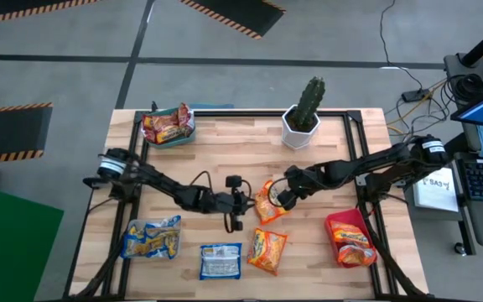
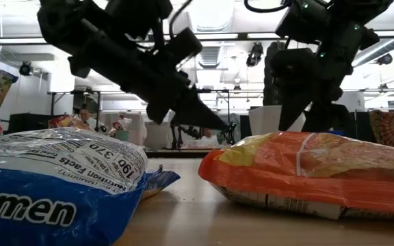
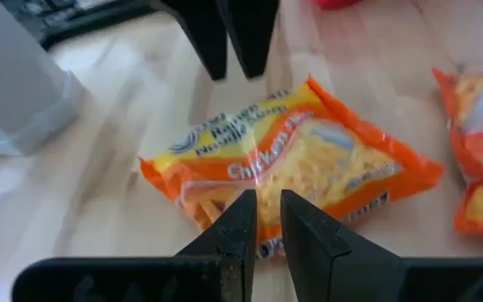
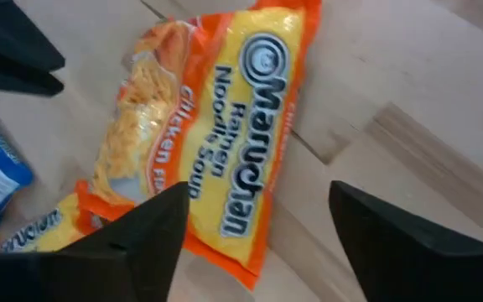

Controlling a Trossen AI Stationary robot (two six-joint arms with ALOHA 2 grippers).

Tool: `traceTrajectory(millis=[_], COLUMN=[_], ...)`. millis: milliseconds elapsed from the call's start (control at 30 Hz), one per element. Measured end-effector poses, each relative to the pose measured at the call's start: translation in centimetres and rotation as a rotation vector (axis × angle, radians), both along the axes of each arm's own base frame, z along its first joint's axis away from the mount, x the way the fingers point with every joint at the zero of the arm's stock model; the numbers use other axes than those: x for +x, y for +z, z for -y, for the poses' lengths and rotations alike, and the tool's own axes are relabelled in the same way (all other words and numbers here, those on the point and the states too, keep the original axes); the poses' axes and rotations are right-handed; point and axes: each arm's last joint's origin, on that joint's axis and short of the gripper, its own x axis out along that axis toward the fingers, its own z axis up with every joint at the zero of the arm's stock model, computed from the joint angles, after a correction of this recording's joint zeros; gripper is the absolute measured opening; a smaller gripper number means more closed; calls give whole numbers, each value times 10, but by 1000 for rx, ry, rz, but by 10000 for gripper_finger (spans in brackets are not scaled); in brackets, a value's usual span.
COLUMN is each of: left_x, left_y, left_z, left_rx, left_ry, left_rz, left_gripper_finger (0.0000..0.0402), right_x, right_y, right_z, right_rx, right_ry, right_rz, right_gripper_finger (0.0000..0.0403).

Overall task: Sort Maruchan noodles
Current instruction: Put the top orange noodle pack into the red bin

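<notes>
- A wooden worktop [image 1: 225, 143] with a black frame is seen from above; both dark arms reach in toward its middle.
- A cactus in a white pot [image 1: 303, 120] stands at the far edge, right of centre.
- A red tray [image 1: 348, 237] at the near right holds orange packets; a tray [image 1: 168, 126] at the far left corner holds red-silver packets; a clear tray [image 1: 150, 239] at the near left holds blue-yellow packets.
- The left end effector [image 1: 236, 204] is held near the middle of the worktop, its fingers nearly together with only a narrow gap and nothing between them.
- The right end effector [image 4: 254, 231] hangs just right of centre over an orange-yellow chicken packet [image 1: 268, 201], its fingers spread wide apart and released, the packet lying on the wood below them.
- That packet lies between the two end effectors, just beside the left one's fingertips.
- A second orange-yellow packet [image 1: 267, 250] lies loose nearer the front edge.
- A blue packet [image 1: 220, 261] lies to its left, back face up.
</notes>
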Motion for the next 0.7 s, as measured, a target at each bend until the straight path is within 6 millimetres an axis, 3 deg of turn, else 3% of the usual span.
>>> traceTrajectory(millis=[200,467,700], left_x=[8,11,11], left_y=[-14,-37,-46], left_z=[-6,-15,-22], left_rx=[-17,-13,-30], left_ry=[5,30,64], left_rz=[15,-8,-33], left_gripper_finger=[39,39,39], right_x=[1,-2,-7], right_y=[-6,-21,-30], right_z=[0,1,3], right_rx=[-6,11,-8], right_ry=[-4,-41,-102], right_rz=[5,105,168], right_gripper_finger=[304,306,306])
